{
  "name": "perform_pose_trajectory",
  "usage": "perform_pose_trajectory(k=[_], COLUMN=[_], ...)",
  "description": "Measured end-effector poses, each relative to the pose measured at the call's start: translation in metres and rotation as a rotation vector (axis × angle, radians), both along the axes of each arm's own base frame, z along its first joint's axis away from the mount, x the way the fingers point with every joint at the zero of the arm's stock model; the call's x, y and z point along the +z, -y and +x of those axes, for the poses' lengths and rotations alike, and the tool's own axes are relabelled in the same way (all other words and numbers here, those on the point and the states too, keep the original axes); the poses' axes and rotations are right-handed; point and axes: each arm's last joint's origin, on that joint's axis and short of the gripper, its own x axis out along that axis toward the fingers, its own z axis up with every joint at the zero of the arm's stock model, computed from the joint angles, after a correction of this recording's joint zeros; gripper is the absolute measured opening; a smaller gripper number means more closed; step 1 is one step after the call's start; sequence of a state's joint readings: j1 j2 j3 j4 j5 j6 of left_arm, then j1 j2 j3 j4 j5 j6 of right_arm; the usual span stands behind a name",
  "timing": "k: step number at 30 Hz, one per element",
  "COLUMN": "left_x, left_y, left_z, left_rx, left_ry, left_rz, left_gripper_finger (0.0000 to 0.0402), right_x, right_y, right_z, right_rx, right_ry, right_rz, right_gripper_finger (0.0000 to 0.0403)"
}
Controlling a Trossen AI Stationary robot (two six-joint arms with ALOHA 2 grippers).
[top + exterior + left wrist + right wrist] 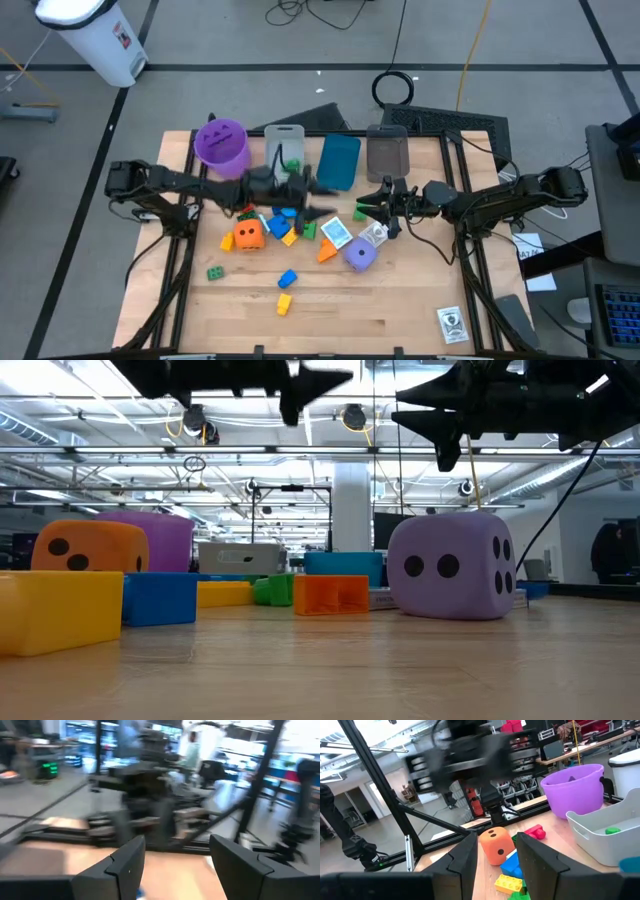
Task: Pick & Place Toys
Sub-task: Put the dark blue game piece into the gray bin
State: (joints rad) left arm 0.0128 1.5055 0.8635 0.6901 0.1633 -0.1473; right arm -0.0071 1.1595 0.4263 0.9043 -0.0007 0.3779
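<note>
Toys lie on the wooden table's middle: an orange die, a purple die, two printed cards, an orange brick, and blue, yellow and green bricks. My left gripper hangs open and empty above the blue bricks; its fingers show apart in the left wrist view. My right gripper is open and empty above the table, just behind those two cards. Its wrist view looks toward the orange die. In the low view both grippers hang high above the toys.
A purple cup, a clear bin holding a green brick, a blue bin and a grey bin stand along the far edge. A printed card lies at the near right. Bare wood shows along the near edge.
</note>
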Motion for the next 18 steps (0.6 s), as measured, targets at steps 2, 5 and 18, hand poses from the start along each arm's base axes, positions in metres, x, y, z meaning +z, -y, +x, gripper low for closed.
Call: perform_pose_trajectory(k=[2,5,18], left_x=[0.0,-0.001,-0.018], left_y=[0.024,0.059,0.18], left_z=[-0.001,-0.005,-0.058], left_rx=[-0.03,-0.066,-0.044], left_ry=[0.004,-0.012,-0.179], left_rz=[0.005,0.004,0.051], left_gripper_finger=[0.023,0.023,0.023], right_x=[0.0,0.0,0.003], right_y=[0.0,0.0,0.0], right_z=[0.0,0.0,0.0], right_rx=[0.0,0.0,-0.002], right_ry=[-0.001,-0.002,0.03], right_rz=[0.0,0.0,0.001], right_gripper_finger=[0.0128,0.0128,0.0128])
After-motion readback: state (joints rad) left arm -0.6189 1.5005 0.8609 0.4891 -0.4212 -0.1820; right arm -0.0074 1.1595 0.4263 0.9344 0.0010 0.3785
